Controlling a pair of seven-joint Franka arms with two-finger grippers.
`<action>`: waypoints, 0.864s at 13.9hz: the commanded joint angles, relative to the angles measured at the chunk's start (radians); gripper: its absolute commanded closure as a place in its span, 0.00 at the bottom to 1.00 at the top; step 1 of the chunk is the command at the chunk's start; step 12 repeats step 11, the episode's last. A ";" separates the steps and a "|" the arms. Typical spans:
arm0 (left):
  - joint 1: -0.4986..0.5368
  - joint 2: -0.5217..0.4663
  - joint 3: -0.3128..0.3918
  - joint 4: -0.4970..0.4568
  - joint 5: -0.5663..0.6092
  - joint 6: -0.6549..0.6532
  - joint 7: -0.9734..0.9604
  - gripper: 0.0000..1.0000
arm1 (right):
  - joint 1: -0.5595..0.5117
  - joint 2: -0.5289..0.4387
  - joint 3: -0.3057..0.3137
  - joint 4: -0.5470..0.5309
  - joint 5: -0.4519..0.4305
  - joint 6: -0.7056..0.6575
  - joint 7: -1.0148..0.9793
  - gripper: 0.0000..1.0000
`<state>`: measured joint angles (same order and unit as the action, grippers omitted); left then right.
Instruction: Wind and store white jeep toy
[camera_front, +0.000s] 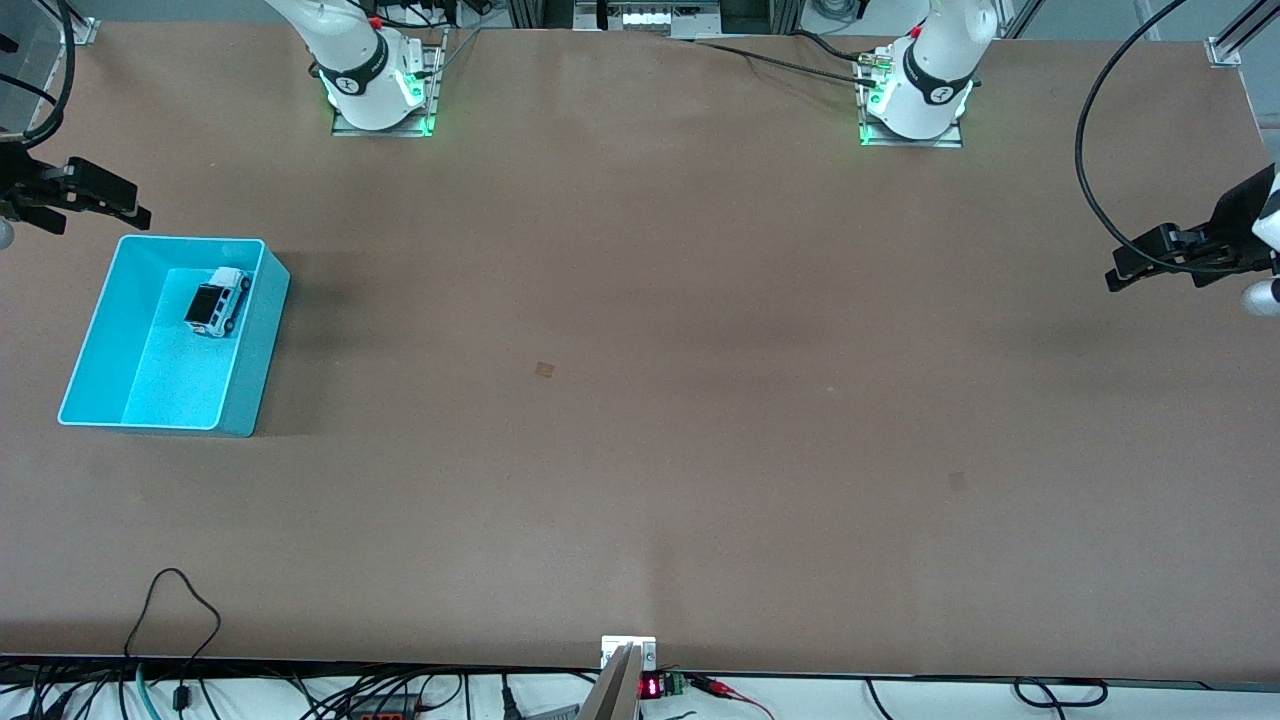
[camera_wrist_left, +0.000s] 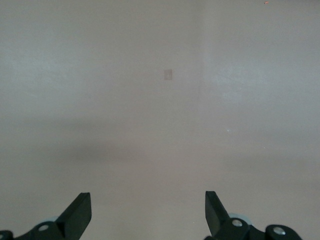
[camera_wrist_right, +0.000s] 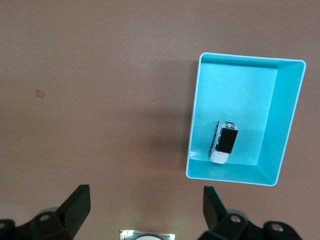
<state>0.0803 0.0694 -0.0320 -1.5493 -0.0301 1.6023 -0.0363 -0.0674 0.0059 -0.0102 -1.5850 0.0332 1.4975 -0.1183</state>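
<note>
The white jeep toy with its black rear roof stands inside the turquoise bin, at the bin's end nearest the robots' bases, toward the right arm's end of the table. The right wrist view shows the jeep toy on the floor of the bin. My right gripper hangs open and empty in the air beside the bin, off its base-side corner; in its own view the right gripper holds nothing. My left gripper waits open over the table's left-arm end, and in its own view the left gripper frames only bare table.
Two small darker square marks lie on the brown tabletop. The arm bases stand along the table's base side. A thin black cable loops onto the table edge nearest the camera.
</note>
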 joint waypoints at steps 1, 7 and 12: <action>-0.005 -0.023 0.004 -0.014 -0.007 -0.007 -0.002 0.00 | 0.008 0.009 0.000 0.023 -0.012 -0.023 0.017 0.00; -0.011 -0.026 0.003 -0.012 -0.008 -0.004 -0.004 0.00 | 0.008 0.006 0.001 0.022 -0.012 -0.023 0.019 0.00; -0.007 -0.026 -0.005 -0.014 -0.008 0.001 -0.004 0.00 | 0.008 0.008 0.001 0.020 -0.010 -0.025 0.017 0.00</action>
